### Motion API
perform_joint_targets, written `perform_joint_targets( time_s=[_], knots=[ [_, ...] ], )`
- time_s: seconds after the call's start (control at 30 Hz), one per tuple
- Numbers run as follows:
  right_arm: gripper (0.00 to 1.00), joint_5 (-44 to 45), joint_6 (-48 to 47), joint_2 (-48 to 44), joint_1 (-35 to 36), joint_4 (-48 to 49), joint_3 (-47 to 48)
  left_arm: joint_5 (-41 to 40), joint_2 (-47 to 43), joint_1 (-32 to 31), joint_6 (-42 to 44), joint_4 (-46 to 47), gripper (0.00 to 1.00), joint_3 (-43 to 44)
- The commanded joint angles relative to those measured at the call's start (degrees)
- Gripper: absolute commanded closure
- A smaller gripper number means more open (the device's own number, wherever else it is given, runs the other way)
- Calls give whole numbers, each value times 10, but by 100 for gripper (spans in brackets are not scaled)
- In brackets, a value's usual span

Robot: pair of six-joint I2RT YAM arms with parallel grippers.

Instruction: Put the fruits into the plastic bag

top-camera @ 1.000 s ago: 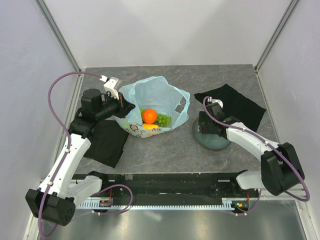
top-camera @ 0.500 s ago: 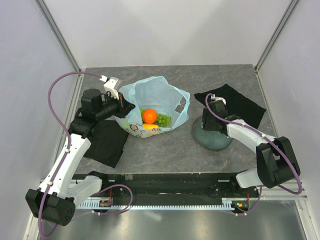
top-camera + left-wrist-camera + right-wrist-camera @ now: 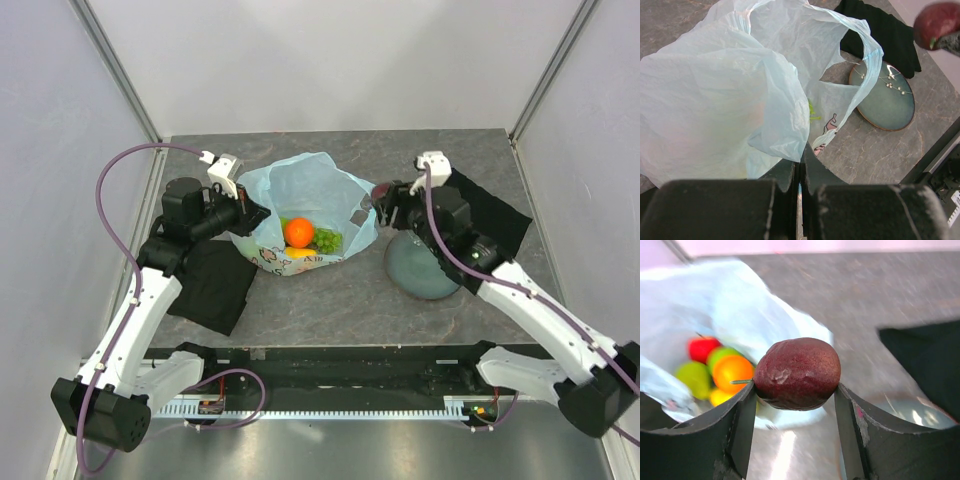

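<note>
1. Two sets of fingers are at work. The right fingers (image 3: 384, 203) are parted just enough to clamp a dark purple, round, matt toy fruit (image 3: 797, 372) by its sides. In the right wrist view a thin stalk pokes out of it towards 9 o'clock.
2. In the top view that fruit hangs off the worktop (image 3: 330, 300), just beside the 3 o'clock edge of the thin, crinkly, translucent light-blue plastic bag (image 3: 310, 185). It is not inside the bag.
3. The left fingers (image 3: 800, 172) are pressed together on a fold of the bag's rim at its 9 o'clock side, and the bag's mouth stands open.
4. Inside the bag lies a round orange fruit (image 3: 298, 232), with a green grape bunch (image 3: 327, 240) at its 3 o'clock and a yellow oblong fruit (image 3: 298, 253) at its 6 o'clock. The right wrist view also shows a red apple (image 3: 703, 347) among blurred green fruit.
5. A grey-blue round plate (image 3: 425, 270) rests on the grey worktop at the bag's 4 o'clock.
6. One black cloth (image 3: 485, 215) lies at the plate's 1 o'clock, and a second black cloth (image 3: 212, 285) lies at the bag's 8 o'clock.
</note>
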Motion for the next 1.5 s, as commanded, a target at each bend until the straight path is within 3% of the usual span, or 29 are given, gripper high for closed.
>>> perform_joint_targets(
  time_s=[0.0, 0.13, 0.33, 0.43, 0.47, 0.5, 0.53, 0.67, 0.83, 0.97, 1.1, 1.2, 1.47],
  knots=[
    [66, -76, -12, 122, 27, 81, 67, 7, -7, -2, 7, 15, 98, 1],
    [66, -118, 2, 271, 52, 70, 176, 5, -9, -2, 8, 15, 98, 0],
    [64, -167, 3, 422, 90, 39, 321, 2, -6, -2, 9, 14, 99, 0],
    [53, -173, 7, 465, 107, 29, 358, 4, -5, -2, 9, 14, 98, 1],
    [36, -175, 9, 474, 108, 23, 372, 3, -5, -2, 9, 14, 98, 1],
    [29, -182, 8, 481, 109, 16, 376, 3, -5, -2, 9, 14, 98, 1],
    [16, -183, 6, 481, 109, 15, 376, 3, -5, -2, 10, 14, 98, 0],
    [3, -176, -15, 442, 109, 34, 332, 1, -5, -2, 10, 14, 98, 1],
    [4, -102, -31, 350, 96, 33, 281, 4, -5, -2, 9, 14, 98, 1],
    [8, -40, -34, 252, 81, 30, 187, 2, -7, -2, 9, 15, 98, 1],
    [3, 12, -45, 170, 76, -17, 144, 4, -6, -2, 6, 14, 98, 1],
    [2, 34, -41, 156, 63, -49, 122, 6, -5, -2, 7, 15, 99, 1],
    [2, -39, -22, 189, -9, -45, 82, 2, -5, -2, 8, 15, 98, 1]
  ],
)
